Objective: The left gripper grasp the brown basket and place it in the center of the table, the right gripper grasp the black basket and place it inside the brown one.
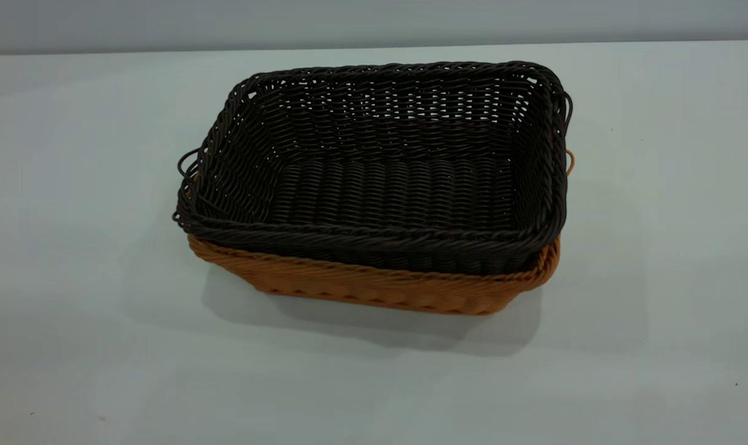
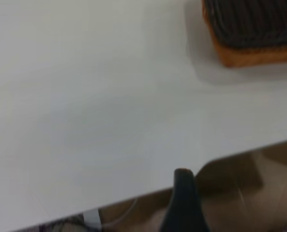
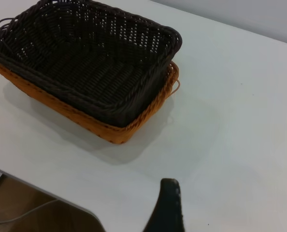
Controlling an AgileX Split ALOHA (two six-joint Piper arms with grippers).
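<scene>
The black basket (image 1: 386, 179) sits nested inside the brown basket (image 1: 374, 290) on the white table (image 1: 71, 247), near its middle. Only the brown basket's lower wall and rim show beneath the black one. Both baskets also show in the right wrist view, the black one (image 3: 85, 63) inside the brown one (image 3: 100, 126). A corner of the pair shows in the left wrist view (image 2: 250, 55). My left gripper (image 2: 228, 193) hangs off the table's edge, away from the baskets, with one finger (image 2: 183, 193) showing alone. My right gripper (image 3: 207, 195) is above bare table beside the baskets, one finger (image 3: 168, 203) showing alone. Both hold nothing.
The table's edge (image 2: 148, 193) runs across the left wrist view, with brown floor and a cable below it. A table corner (image 3: 51, 198) shows in the right wrist view. A grey wall (image 1: 374, 21) stands behind the table.
</scene>
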